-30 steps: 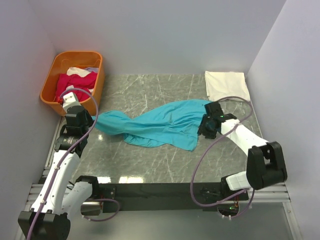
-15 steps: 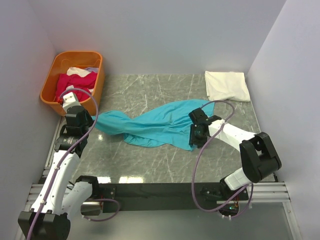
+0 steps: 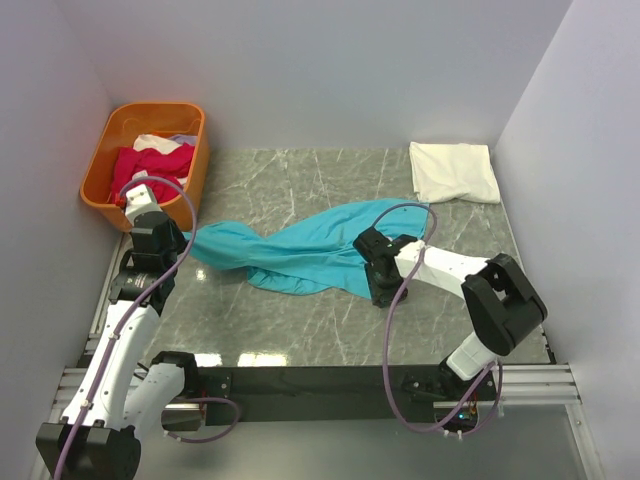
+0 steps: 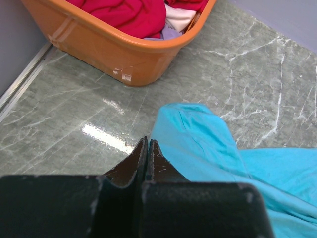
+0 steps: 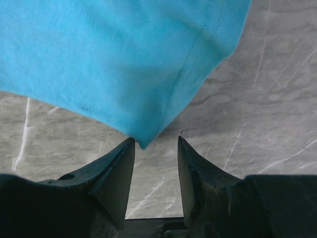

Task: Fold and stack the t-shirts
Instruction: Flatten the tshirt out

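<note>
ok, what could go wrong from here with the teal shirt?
1. The right gripper is open with only the corner tip of the teal shirt between its fingers; closing now may catch just the hem or slip off.
2. The left gripper is shut on the shirt's edge, holding it up, so a pull from the right could drag the shirt loose.
3. The shirt lies twisted; spreading may leave folds.

Place: your lab robot cell | Signs: bare white walls box the marble-look table, metal frame along near edge
</note>
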Motion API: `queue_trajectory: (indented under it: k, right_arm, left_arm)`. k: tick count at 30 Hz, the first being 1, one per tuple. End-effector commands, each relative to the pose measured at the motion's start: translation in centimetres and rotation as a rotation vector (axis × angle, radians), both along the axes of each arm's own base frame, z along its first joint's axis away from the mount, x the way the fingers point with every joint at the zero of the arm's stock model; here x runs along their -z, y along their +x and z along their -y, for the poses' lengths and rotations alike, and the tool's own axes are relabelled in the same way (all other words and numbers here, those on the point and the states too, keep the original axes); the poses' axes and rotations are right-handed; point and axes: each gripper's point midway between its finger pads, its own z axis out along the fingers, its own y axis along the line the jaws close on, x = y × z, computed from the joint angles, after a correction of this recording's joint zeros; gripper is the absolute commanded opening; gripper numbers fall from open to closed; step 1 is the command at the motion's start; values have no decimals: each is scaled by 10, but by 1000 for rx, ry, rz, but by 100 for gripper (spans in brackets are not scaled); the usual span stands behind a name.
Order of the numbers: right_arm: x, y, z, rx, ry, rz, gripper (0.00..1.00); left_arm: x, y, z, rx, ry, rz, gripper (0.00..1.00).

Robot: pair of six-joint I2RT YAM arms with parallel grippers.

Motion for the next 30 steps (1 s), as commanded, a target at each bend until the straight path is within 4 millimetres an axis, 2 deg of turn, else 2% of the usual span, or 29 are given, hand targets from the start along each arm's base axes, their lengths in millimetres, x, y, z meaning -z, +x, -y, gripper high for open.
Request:
queue_trajectory:
  k: [1, 12, 23, 26, 27, 29, 30]
  right_arm:
    - [-7, 14, -3, -40, -43, 43, 47]
    - [-11, 35, -11, -40, -31, 117, 45]
    - [-11, 43, -5, -35, -86, 135, 38]
    - [-8, 42, -6, -30, -86, 126, 32]
    - [-7, 41, -5, -28, -90, 120, 26]
    - [-10, 42, -3, -25, -97, 125, 19]
    - [-17, 46, 1, -24, -129, 145, 10]
  left_arm:
    - [-8, 2, -2, 1, 14, 36, 1]
    - [-7, 2, -2, 1, 15, 31, 1]
    - [-5, 3, -3, -1, 19, 22, 1]
    - [-3, 3, -3, -2, 20, 17, 1]
    - [-4, 4, -3, -3, 21, 20, 1]
    - [-3, 4, -3, -2, 23, 18, 1]
    - [-5, 6, -3, -2, 24, 22, 1]
